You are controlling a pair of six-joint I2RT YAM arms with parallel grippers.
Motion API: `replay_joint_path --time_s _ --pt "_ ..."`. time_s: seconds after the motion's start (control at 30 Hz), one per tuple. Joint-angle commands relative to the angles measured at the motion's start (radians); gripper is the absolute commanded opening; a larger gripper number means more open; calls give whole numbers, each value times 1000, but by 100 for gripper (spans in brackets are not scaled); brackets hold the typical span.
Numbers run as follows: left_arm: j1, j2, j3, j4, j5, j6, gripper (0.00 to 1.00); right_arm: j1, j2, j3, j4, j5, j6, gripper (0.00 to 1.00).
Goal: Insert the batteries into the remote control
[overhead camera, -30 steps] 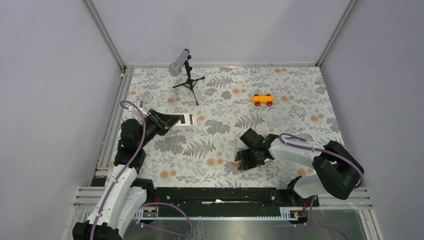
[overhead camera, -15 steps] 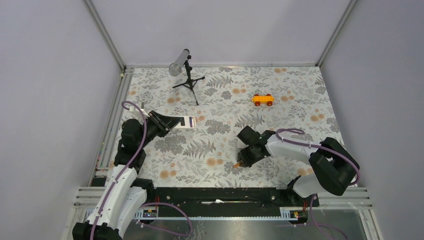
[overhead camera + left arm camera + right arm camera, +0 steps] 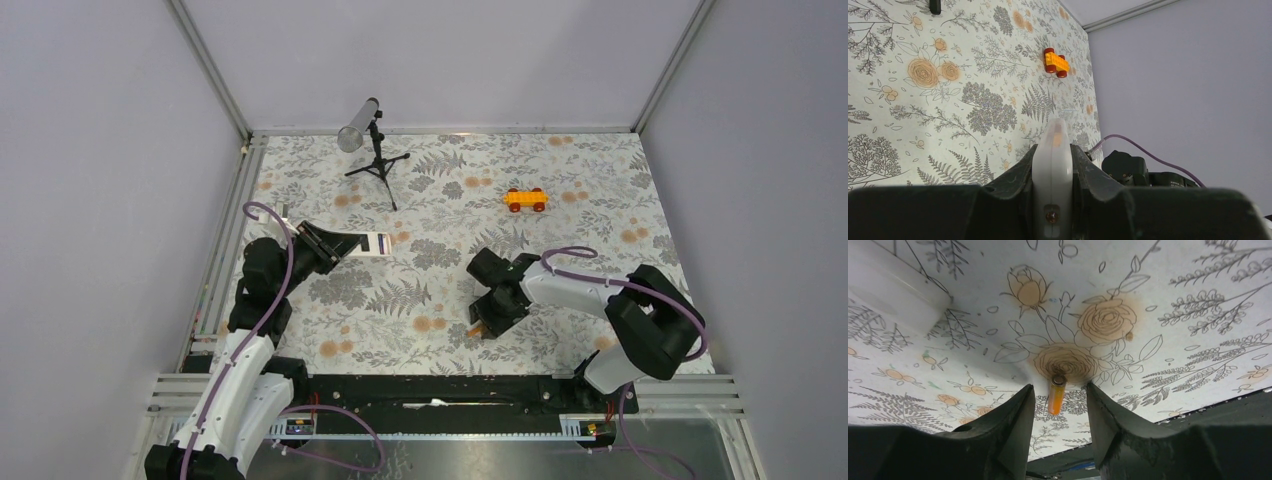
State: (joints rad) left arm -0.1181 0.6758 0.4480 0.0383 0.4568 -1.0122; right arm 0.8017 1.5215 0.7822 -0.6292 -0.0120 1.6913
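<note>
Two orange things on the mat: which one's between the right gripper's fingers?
The orange battery: a slim cylinder lying flat between the open fingers of the right gripper, ungripped. The wheeled orange toy car sits far off toward the back.

Orange battery, orange toy car, grey-fern, orange-rose patterned table.

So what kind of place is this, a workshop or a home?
Probably a robot test booth: two arms bolted along a table, plain walls boxing it in, and props like a toy car.
</note>
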Motion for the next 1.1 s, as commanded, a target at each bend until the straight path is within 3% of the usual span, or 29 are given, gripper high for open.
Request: replay_joint_path --time_s 0.0,0.13,0.4,0.5,0.7,0.9,1.07 --pt "6 -8 33 37 -20 11 0 32 18 20 -26 -50 31 49" --pt "6 -5 30 40 -20 9 0 34 40 33 -16 -43 40 47" --pt "6 3 39 39 -8 11 0 34 81 52 -25 33 -22 24" --pt "6 20 37 43 15 25 0 34 61 91 -48 126 -92 15" --pt "-2 122 27 118 195 59 0 31 -1 180 -54 210 -340 12" --pt "-116 259 38 166 316 90 0 16 -61 275 -27 86 -605 11" --pt "-178 336 41 224 325 58 0 -5 -105 363 -22 -93 -685 10"
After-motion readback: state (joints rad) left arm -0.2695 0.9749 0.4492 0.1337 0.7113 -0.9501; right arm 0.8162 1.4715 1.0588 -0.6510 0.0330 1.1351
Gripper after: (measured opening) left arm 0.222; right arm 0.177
